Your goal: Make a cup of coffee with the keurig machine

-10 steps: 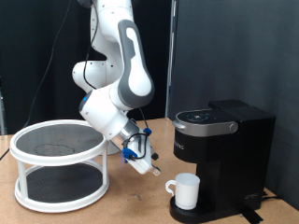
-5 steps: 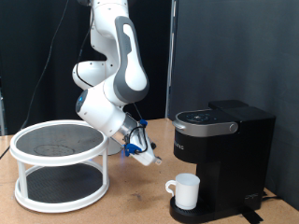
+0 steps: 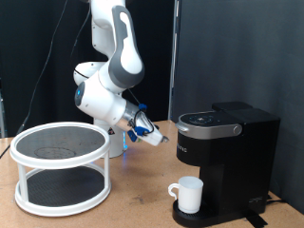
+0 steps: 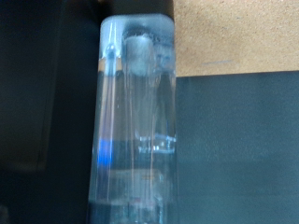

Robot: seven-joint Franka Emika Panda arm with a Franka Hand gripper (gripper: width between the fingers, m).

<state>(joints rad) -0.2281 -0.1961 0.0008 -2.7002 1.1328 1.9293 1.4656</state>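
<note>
The white cup (image 3: 189, 195) stands upright on the drip base at the front of the black keurig machine (image 3: 226, 150), handle towards the exterior view's left. The machine's lid is down. My gripper (image 3: 156, 137) hangs in the air left of the machine's top and above the cup, touching neither. In the wrist view its translucent fingers (image 4: 136, 103) are blurred and pressed together, with nothing between them; a dark surface lies behind them.
A white two-tier round rack (image 3: 59, 167) with dark mesh shelves stands on the wooden table (image 3: 142, 204) at the exterior view's left. The arm's base is behind it. A black curtain hangs at the back.
My gripper has risen from low beside the cup to about the height of the machine's top. The cup and the machine have not moved.
</note>
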